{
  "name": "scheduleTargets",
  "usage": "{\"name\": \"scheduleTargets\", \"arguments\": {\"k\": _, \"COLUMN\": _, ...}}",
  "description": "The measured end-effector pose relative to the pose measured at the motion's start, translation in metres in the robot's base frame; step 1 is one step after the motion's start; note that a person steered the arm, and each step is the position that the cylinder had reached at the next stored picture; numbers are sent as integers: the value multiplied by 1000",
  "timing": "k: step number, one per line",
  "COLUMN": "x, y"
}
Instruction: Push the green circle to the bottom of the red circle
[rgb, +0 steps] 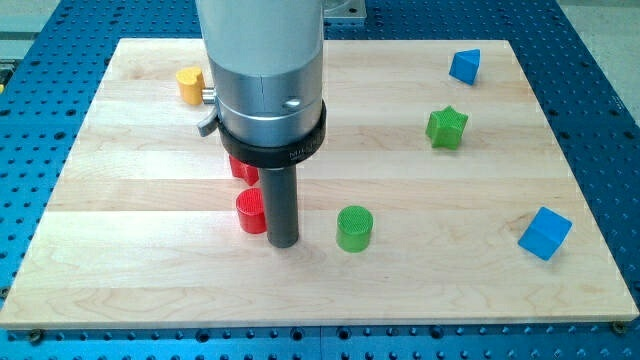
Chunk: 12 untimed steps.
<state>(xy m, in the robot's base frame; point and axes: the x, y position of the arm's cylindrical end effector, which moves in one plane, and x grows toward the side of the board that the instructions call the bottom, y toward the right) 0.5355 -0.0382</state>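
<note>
We see our arm's grey cylindrical housing (262, 70) coming down from the view's top, ringed by a black collar (274, 140) that carries small pale lettering too fine for us to read. Below the collar our dark rod drops straight to the wooden board (150, 280), and my tip (284, 243) rests on the surface. We carry no gripper, so there is no opening or closing to tell of; the rod holds nothing.

The tip stands just beside the red circle (251, 212), at its right edge in the view; whether the two touch, we cannot tell. The green circle (354, 228) sits on the board to the view's right of the tip, near it but clearly apart, with bare wood between them. It lies roughly level with the red circle, slightly lower in the view, and the rod stands between the two.

A second red block (242, 167) shows above the red circle, partly hidden behind the collar, so we cannot make out its shape. A yellow block (190, 84) lies near the view's top left, next to the housing. A green star (447, 127) and a blue block (464, 66) sit toward the top right, and a blue cube (545, 233) lies at the right. The board rests on a blue perforated table (600, 120).
</note>
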Motion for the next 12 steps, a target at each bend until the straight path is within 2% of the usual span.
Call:
{"name": "scheduleTargets", "arguments": {"k": 3, "x": -36, "y": 1}}
{"name": "scheduleTargets", "arguments": {"k": 4, "x": -62, "y": 50}}
{"name": "scheduleTargets", "arguments": {"k": 5, "x": -51, "y": 112}}
{"name": "scheduleTargets", "arguments": {"k": 6, "x": -24, "y": 134}}
{"name": "scheduleTargets", "arguments": {"k": 7, "x": -2, "y": 99}}
{"name": "scheduleTargets", "arguments": {"k": 9, "x": -18, "y": 79}}
{"name": "scheduleTargets", "arguments": {"k": 10, "x": 4, "y": 119}}
{"name": "scheduleTargets", "arguments": {"k": 12, "x": 28, "y": 26}}
